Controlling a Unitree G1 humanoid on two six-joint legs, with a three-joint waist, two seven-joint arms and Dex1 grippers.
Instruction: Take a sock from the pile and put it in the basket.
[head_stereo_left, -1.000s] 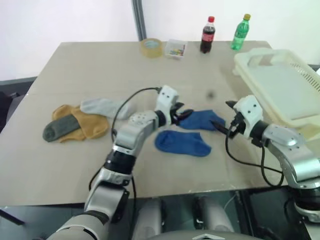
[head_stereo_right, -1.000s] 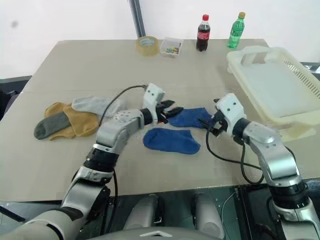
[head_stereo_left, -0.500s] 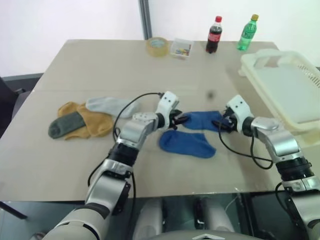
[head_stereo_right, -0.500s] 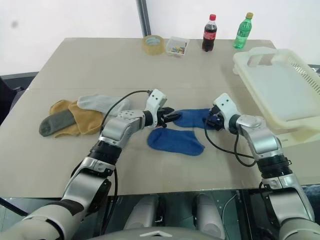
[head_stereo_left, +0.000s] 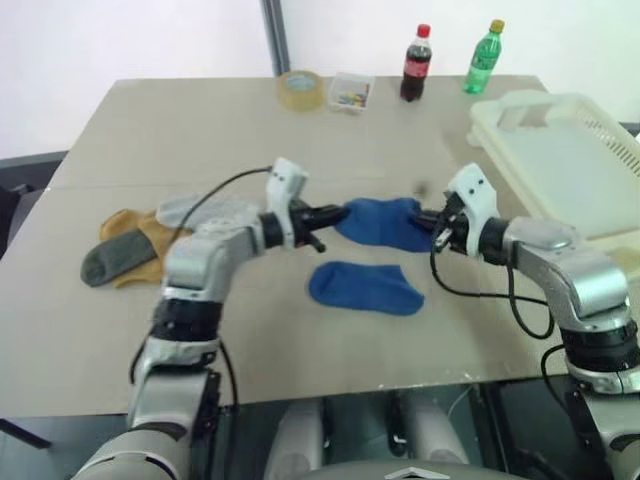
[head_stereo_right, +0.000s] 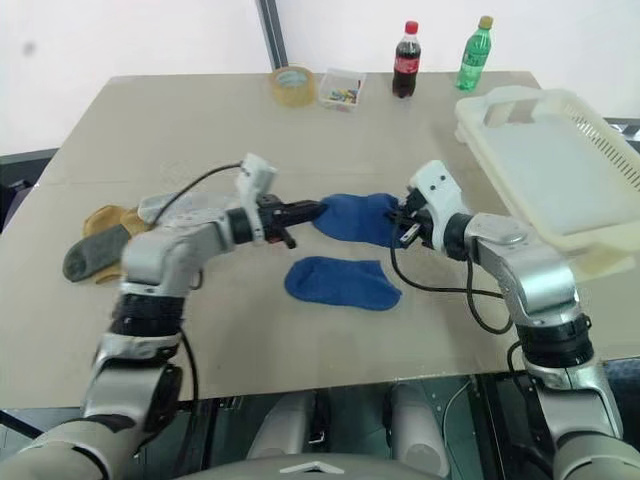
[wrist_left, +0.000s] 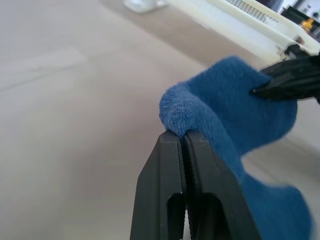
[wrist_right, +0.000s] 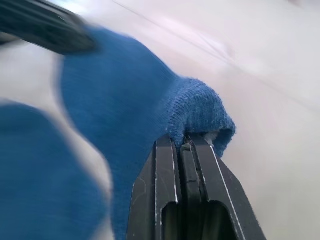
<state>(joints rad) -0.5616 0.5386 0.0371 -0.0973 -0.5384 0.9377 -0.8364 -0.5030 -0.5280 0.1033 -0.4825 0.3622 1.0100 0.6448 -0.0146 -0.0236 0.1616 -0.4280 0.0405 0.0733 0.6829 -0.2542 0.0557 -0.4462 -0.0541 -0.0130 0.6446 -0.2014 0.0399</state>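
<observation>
Both grippers, left gripper (head_stereo_left: 335, 212) and right gripper (head_stereo_left: 428, 219), pinch one sock (head_stereo_left: 385, 220), seemingly lifted; best carried level over the table.

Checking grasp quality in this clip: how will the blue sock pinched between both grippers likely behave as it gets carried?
Likely floppy: the blue sock sags between the left gripper and the right gripper. Probably light, since two thin edge pinches hold it off the table. It could slip out, as each shut gripper holds only a small fold.
</observation>
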